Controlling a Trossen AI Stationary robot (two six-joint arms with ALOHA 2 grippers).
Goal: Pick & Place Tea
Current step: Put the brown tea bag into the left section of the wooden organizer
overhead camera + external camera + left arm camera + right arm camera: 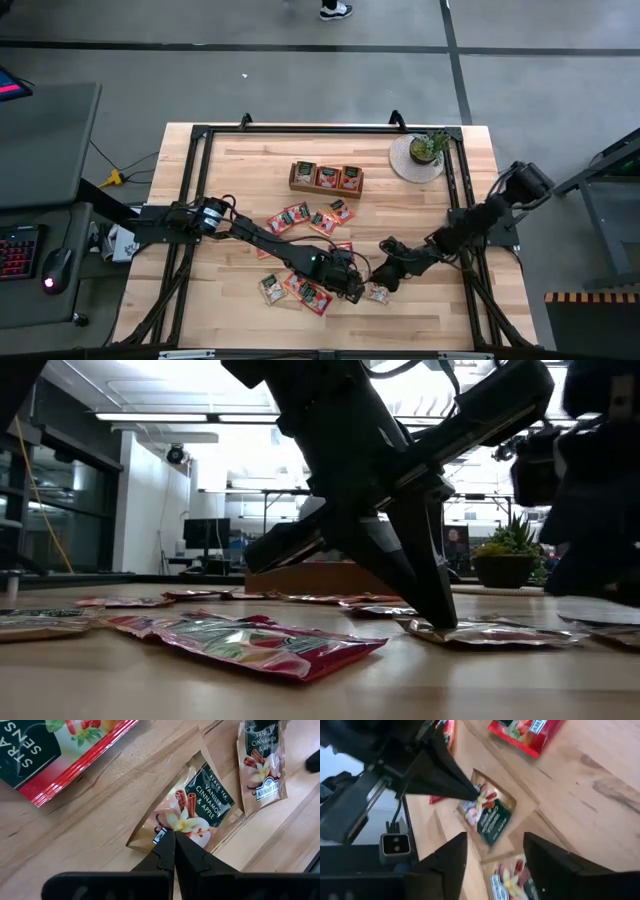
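left gripper (174, 836) pinches a vanilla cinnamon tea sachet (192, 807) lying on the surface (90, 820). right gripper (492, 847) hovers just beside, fingers spread wide.

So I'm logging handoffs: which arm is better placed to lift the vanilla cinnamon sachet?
Left. The left gripper has its jaws shut on the vanilla sachet; the right gripper only hovers open nearby.

Sachet (192, 807) under the left gripper (173, 836): tan, dark green panel with white lettering, pale flower and brown cinnamon sticks. Neighbouring sachet (263, 765): same pattern. Third sachet (55, 750): red border, dark green panel, strawberry print. Both grippers black. Table (240, 170): pale wood grain.
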